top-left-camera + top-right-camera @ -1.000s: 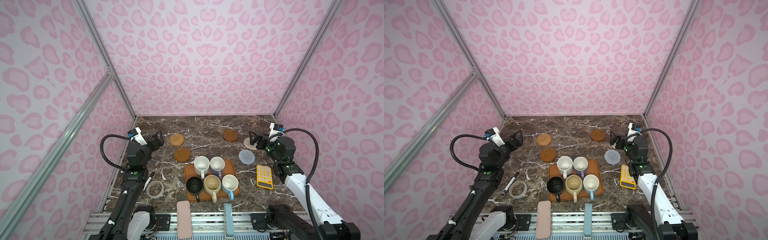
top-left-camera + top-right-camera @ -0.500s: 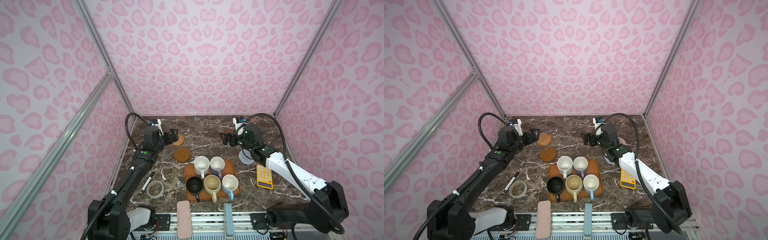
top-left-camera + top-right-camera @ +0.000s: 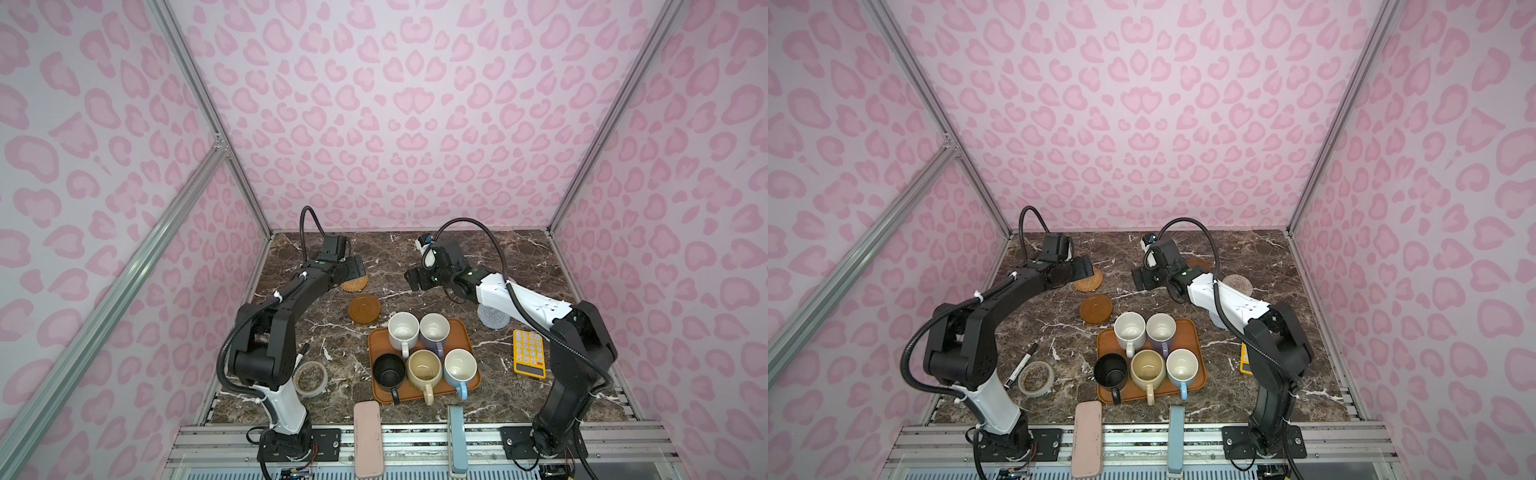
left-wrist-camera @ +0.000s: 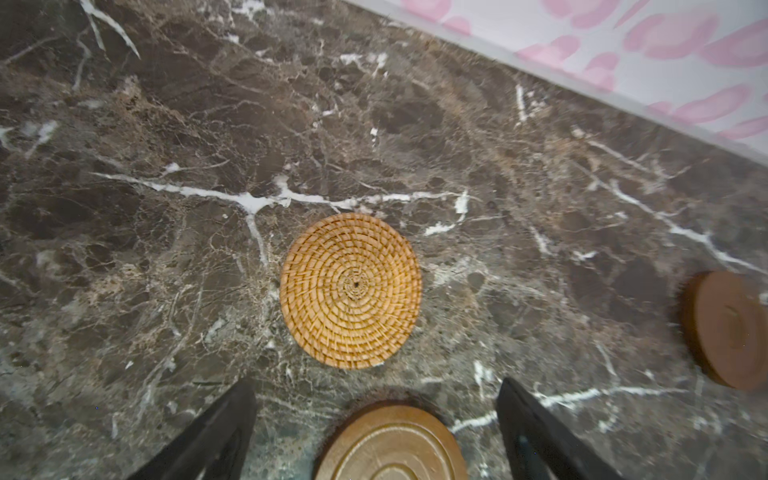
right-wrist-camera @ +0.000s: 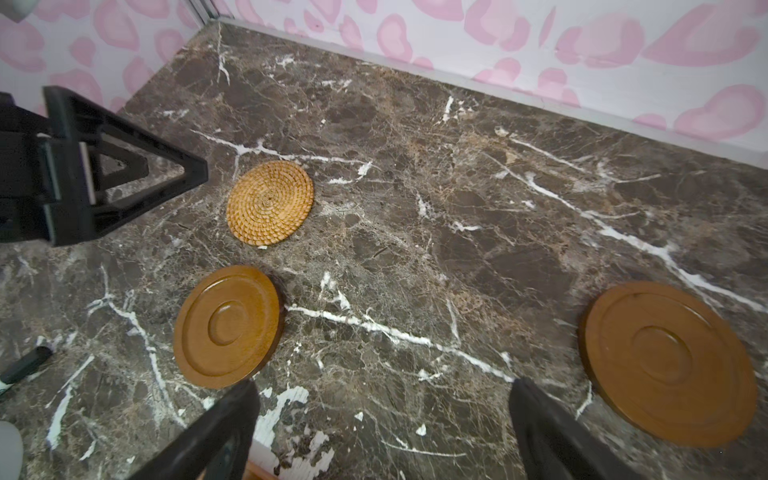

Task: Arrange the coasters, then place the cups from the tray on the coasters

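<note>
Five cups stand upright, packed close on the tray (image 3: pixel 459 332), which lies against the near edge of the bench (image 3: pixel 528 266), about midway along it: black cup (image 3: pixel 388 370), cream-yellow cup (image 3: pixel 424 368) and light blue cup (image 3: pixel 459 368) in the near row, handles toward the near edge; speckled white cup (image 3: pixel 402 330) and lavender cup (image 3: pixel 434 332) behind. Toward the near left corner lie a tape roll (image 3: pixel 310 378) and a marker (image 3: pixel 1021 370); toward the right edge, a yellow calculator (image 3: pixel 528 353), with a strip of bare marble between it and the tray. Beyond the calculator, the grey-blue coaster (image 3: pixel 492 320) lies partly under the right arm. Just past the tray's far left corner, apart from it, lies a wooden coaster (image 3: pixel 364 309); the rattan coaster (image 3: pixel 355 284) lies near it, farther back, the two not touching. The left gripper (image 4: pixel 375 386) hangs over the rattan coaster, claw spread wide, nothing between the fingers. The right gripper (image 5: pixel 384 384) hangs over bare marble at mid-bench, claw likewise spread and holding nothing. A second wooden coaster (image 5: pixel 669 361) lies just beside it toward the right edge, and the beige-pink coaster (image 3: pixel 1239 284) sits nearer that edge, partly hidden by the arm. Open marble runs between the two grippers and along the whole far edge.
</note>
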Robot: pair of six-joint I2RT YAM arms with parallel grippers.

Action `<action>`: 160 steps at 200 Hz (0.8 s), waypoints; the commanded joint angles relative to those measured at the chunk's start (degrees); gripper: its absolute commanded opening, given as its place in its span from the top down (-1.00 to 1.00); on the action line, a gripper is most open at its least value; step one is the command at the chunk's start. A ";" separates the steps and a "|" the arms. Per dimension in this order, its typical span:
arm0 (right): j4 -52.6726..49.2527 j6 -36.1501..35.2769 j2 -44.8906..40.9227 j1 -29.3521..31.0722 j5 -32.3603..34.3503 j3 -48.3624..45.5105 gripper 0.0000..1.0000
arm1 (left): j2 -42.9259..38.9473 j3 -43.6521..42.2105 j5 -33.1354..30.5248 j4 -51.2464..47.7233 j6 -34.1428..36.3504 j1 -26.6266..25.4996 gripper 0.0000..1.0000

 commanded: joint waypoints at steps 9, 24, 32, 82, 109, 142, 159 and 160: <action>-5.46 -1.65 4.69 1.07 -0.08 4.45 -0.88 | 7.51 7.52 -4.76 -6.46 0.89 -0.16 -0.70; -6.74 -1.91 6.66 1.79 -0.32 8.21 -0.85 | 11.46 11.27 -5.37 -9.05 0.65 -0.15 -0.69; -7.16 -2.11 7.59 2.23 -0.31 9.19 -0.85 | 13.16 12.79 -5.71 -10.22 0.41 -0.10 -0.68; -9.56 -3.07 12.23 5.33 -0.48 14.37 -0.80 | 20.57 19.13 -5.55 -14.80 -0.41 0.14 -0.55; -10.23 -3.32 13.81 6.40 -1.07 16.02 -0.78 | 22.53 20.65 -5.80 -17.28 -0.69 0.23 -0.53; -12.66 -3.82 16.59 7.84 -1.19 19.65 -0.74 | 21.99 19.07 -5.87 -17.61 -1.21 1.15 -0.43; -13.67 -4.11 17.88 8.51 -0.77 21.18 -0.73 | 20.45 16.90 -4.67 -16.47 -1.59 1.94 -0.41; -13.66 -4.11 17.95 8.52 -0.80 21.25 -0.73 | 20.33 16.73 -4.67 -16.41 -1.63 1.95 -0.41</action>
